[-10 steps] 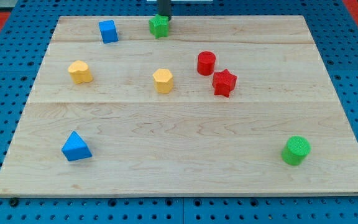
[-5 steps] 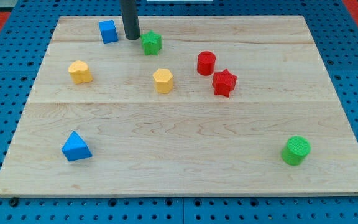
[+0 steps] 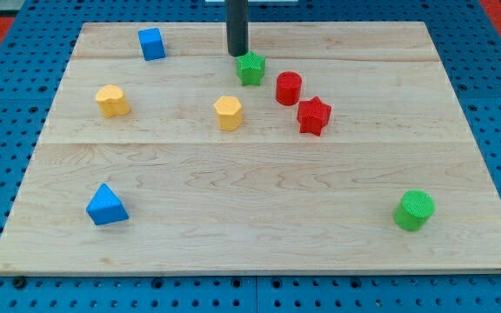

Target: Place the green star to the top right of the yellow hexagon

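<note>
The green star [image 3: 250, 69] lies on the wooden board [image 3: 259, 226], up and to the right of the yellow hexagon [image 3: 228, 112] in the middle. My tip [image 3: 237, 54] stands just up and left of the green star, very close to it or touching it. The red cylinder [image 3: 289, 88] sits just to the star's right.
A red star [image 3: 314, 116] lies below right of the red cylinder. A second yellow block [image 3: 111, 100] sits at the view's left. A blue cube [image 3: 151, 43] is at the top left, a blue triangle [image 3: 106, 205] at the bottom left, a green cylinder [image 3: 414, 209] at the bottom right.
The green star moved down from the board's top edge, then right toward the red cylinder. My tip swung left of the star, then back right to its upper left.
</note>
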Robot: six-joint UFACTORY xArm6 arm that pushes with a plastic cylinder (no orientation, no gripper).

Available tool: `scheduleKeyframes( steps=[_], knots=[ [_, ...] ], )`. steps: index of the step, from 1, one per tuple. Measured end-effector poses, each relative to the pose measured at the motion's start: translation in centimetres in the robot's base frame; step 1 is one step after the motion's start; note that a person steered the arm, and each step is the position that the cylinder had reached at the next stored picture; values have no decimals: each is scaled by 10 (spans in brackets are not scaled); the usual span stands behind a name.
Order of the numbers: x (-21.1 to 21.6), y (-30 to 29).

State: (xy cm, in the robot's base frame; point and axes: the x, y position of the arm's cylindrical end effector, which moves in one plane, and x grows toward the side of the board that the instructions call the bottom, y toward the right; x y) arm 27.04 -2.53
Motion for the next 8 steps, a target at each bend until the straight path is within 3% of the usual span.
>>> scheduleKeyframes(
  steps=[2,3,5,8],
  knots=[
    [11,-9],
    [-27,-3],
    [1,32],
    [24,21]
  ],
)
